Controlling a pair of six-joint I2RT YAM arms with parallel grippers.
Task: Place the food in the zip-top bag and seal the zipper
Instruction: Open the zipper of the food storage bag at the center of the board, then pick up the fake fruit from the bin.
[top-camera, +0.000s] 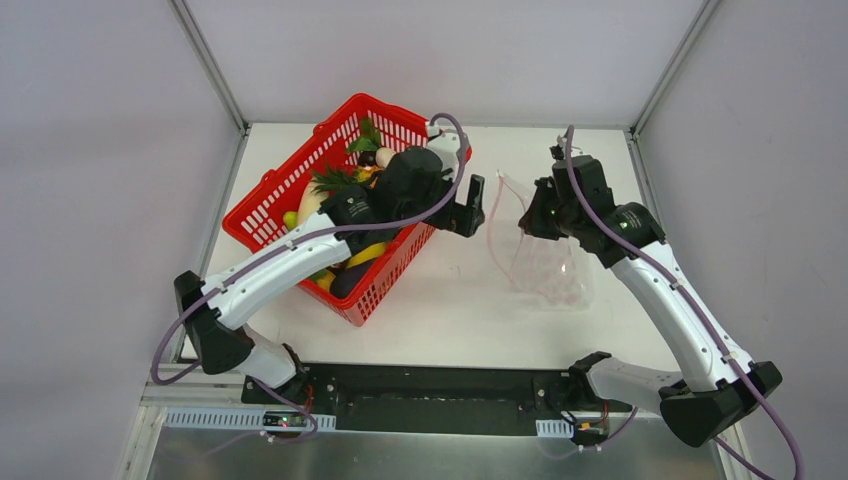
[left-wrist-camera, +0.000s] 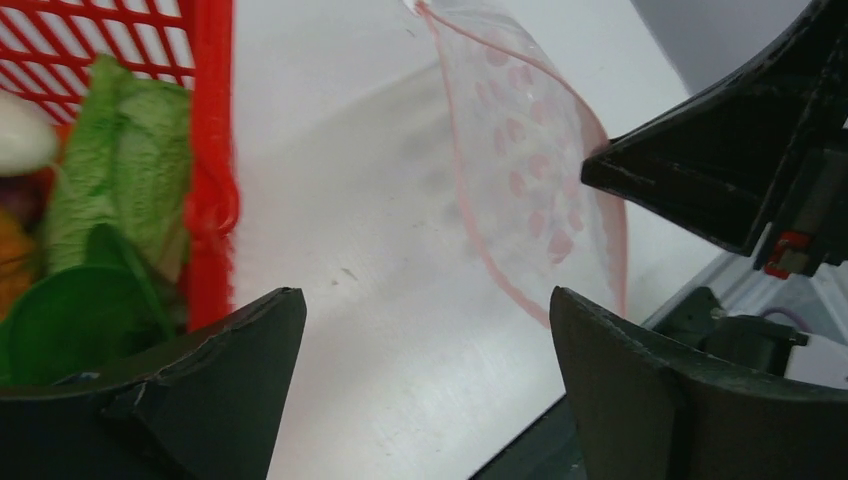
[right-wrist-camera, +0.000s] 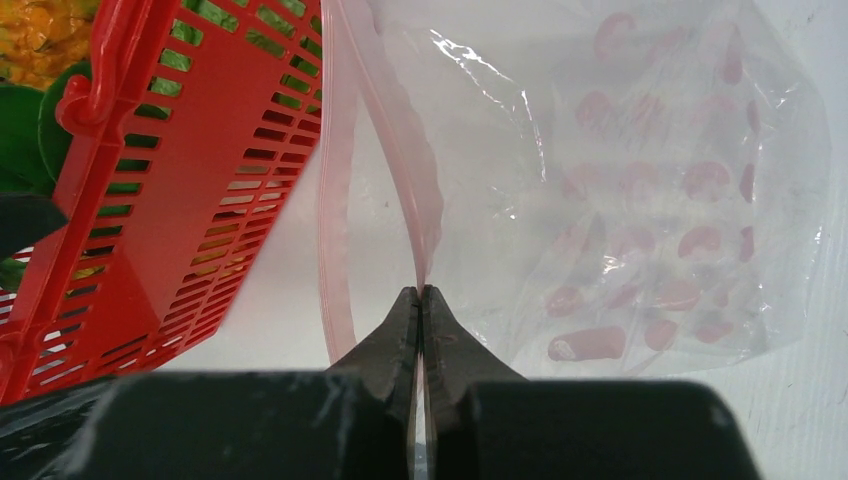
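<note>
The clear zip-top bag (top-camera: 548, 272) with pink dots lies on the white table, its mouth facing the basket. My right gripper (right-wrist-camera: 420, 290) is shut on one lip of the pink zipper (right-wrist-camera: 405, 150) and lifts it, while the other lip (right-wrist-camera: 335, 200) hangs apart. The left gripper (left-wrist-camera: 425, 300) stands open and empty over bare table between the basket and the bag (left-wrist-camera: 530, 150). The food sits in the red basket: a green leafy vegetable (left-wrist-camera: 125, 160), a white radish (left-wrist-camera: 20, 135), an orange pineapple (right-wrist-camera: 40, 40), a yellow piece (top-camera: 365, 252) and an eggplant (top-camera: 345, 280).
The red mesh basket (top-camera: 270, 190) stands at the left back of the table, its near right wall (right-wrist-camera: 200, 200) close to the bag's mouth. The left arm reaches over the basket. Grey walls enclose the table on three sides.
</note>
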